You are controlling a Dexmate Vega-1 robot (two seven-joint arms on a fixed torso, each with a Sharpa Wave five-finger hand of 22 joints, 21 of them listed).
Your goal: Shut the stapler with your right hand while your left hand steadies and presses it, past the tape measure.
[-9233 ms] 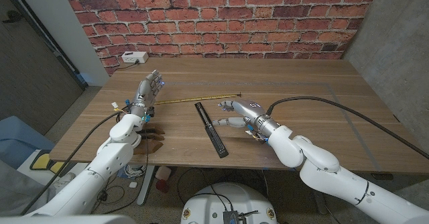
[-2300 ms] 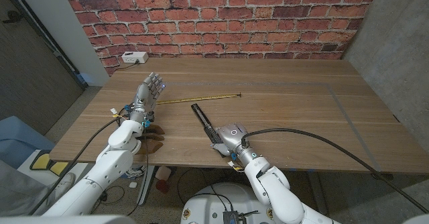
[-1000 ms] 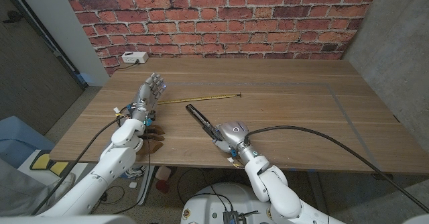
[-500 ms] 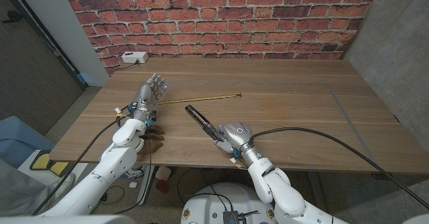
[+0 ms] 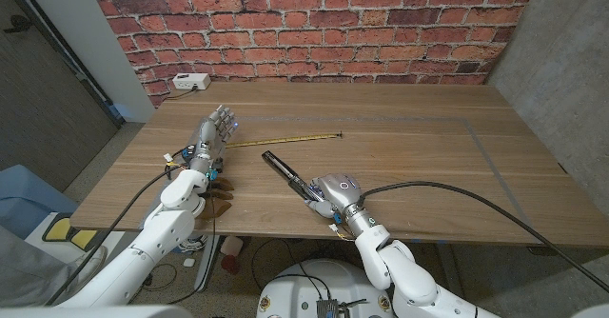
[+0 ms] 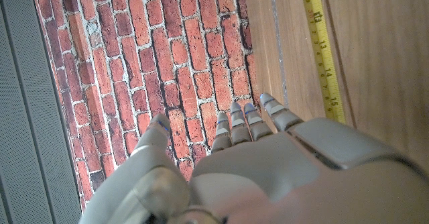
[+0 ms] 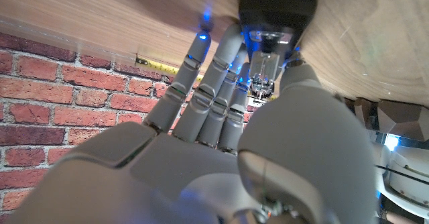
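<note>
Right hand [image 5: 333,189] grips the near end of the opened-flat black stapler [image 5: 284,168], which reaches away from its fingers toward the yellow tape measure [image 5: 285,139]; left hand [image 5: 211,129] well apart, fingers spread, holding nothing. Stapler likely rigid, hinged, fairly light, apt to pivot; best pinned at the base, top arm folded over.

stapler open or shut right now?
Open. Head view shows the stapler lying flat as one long black strip, its near end under the right robot hand; the right wrist view shows bare staple mechanism.
</note>
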